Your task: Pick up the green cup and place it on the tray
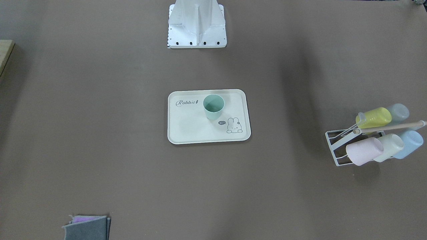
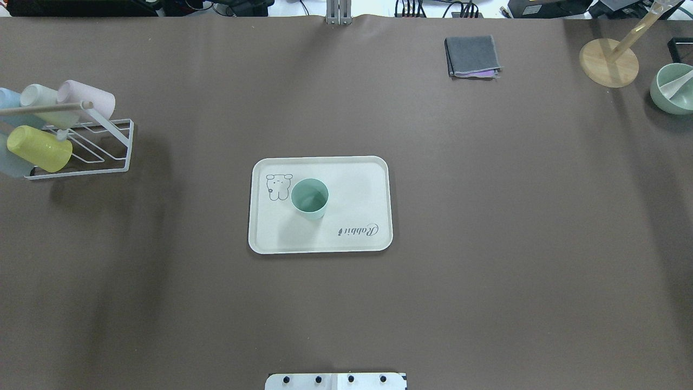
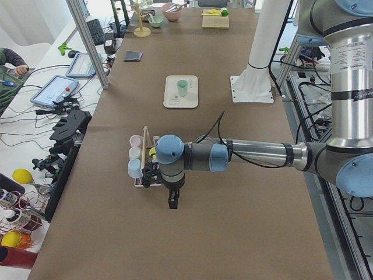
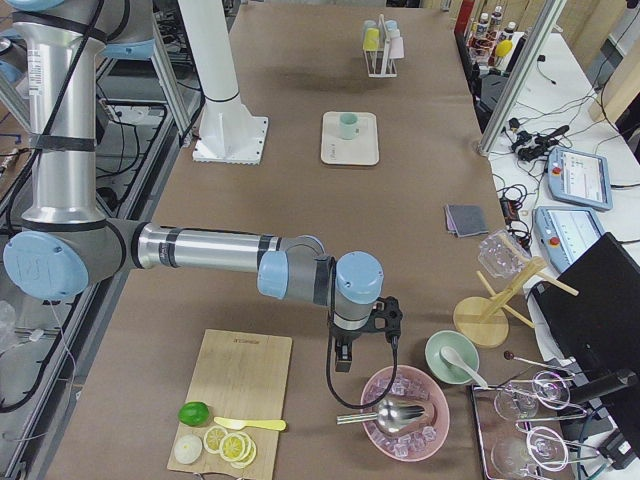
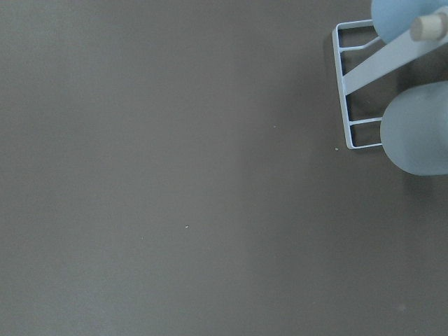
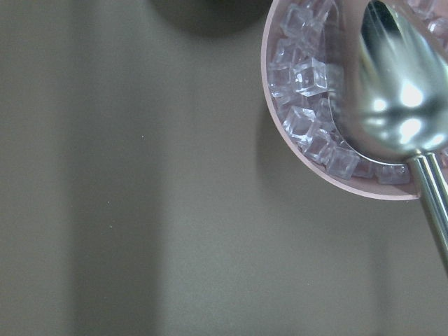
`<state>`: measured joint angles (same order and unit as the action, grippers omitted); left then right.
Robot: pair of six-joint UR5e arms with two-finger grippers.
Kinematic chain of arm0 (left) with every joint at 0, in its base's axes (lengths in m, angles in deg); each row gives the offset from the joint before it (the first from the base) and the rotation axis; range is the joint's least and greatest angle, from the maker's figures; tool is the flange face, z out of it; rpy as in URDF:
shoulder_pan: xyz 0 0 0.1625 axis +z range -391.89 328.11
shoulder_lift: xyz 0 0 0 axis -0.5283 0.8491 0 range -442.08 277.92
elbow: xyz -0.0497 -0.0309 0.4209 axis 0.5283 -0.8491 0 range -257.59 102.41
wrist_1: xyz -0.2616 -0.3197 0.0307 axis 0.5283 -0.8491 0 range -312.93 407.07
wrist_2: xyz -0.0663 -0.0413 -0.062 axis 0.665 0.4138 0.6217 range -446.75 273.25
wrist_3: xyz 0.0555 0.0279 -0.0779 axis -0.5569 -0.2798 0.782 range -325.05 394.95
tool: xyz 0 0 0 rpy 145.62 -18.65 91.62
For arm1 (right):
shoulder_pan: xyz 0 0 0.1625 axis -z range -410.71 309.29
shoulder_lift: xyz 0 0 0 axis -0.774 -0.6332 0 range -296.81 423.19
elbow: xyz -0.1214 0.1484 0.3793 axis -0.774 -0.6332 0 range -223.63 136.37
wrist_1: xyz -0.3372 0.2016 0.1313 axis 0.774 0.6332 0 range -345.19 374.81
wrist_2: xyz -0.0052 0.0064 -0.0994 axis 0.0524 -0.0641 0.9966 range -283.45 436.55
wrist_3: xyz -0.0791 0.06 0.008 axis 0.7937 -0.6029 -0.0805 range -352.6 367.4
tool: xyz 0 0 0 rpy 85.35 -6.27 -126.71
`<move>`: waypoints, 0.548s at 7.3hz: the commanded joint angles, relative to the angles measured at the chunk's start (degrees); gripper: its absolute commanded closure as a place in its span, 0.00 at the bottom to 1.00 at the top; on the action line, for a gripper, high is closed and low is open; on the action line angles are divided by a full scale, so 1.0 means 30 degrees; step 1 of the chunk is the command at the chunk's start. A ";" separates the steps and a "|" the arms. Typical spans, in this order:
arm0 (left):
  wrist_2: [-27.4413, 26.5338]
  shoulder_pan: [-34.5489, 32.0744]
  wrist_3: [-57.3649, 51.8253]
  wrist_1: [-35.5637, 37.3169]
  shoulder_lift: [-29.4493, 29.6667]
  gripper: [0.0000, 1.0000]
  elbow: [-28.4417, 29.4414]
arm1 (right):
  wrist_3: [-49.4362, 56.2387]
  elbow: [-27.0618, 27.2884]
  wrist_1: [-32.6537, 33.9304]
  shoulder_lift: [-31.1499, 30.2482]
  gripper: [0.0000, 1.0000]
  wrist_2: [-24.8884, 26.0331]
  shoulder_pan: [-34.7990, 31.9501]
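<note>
The green cup (image 1: 213, 106) is standing upright on the tray (image 1: 186, 133), between its script and bunny drawing. The left fingers (image 3: 173, 203) are hanging over the surface (image 1: 100, 133) well apart from the tray, beside the cup rack (image 2: 108, 125). The right fingers (image 4: 343, 358) are hanging well apart from the tray's opposite end, near the ice bowl (image 6: 266, 70). I cannot tell whether either pair is spread or together.

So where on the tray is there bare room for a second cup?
The tray is bare between the green cup and its short rim at the script end, and along the long rim nearer the robot. Tight spots: the gap between cup and far rim, and the bunny-drawing side.
</note>
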<state>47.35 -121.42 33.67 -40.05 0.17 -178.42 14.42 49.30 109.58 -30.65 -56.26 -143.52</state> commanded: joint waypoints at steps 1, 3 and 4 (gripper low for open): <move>-0.0023 0.0021 0.0104 -0.0021 0.0005 0.01 -0.0110 | -0.0112 -0.0040 -0.0010 -0.0037 0.00 0.0614 0.0000; -0.0110 0.0050 0.0046 0.0066 0.0035 0.01 0.0210 | -0.0200 -0.0069 -0.0010 0.0079 0.00 0.0794 0.0000; -0.0081 0.0050 0.0046 0.0009 0.0006 0.01 0.0211 | -0.0200 -0.0099 -0.0010 0.0137 0.00 0.0794 0.0000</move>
<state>47.11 -121.29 33.87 -39.97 0.24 -178.01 13.88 49.10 109.56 -30.43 -54.03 -143.52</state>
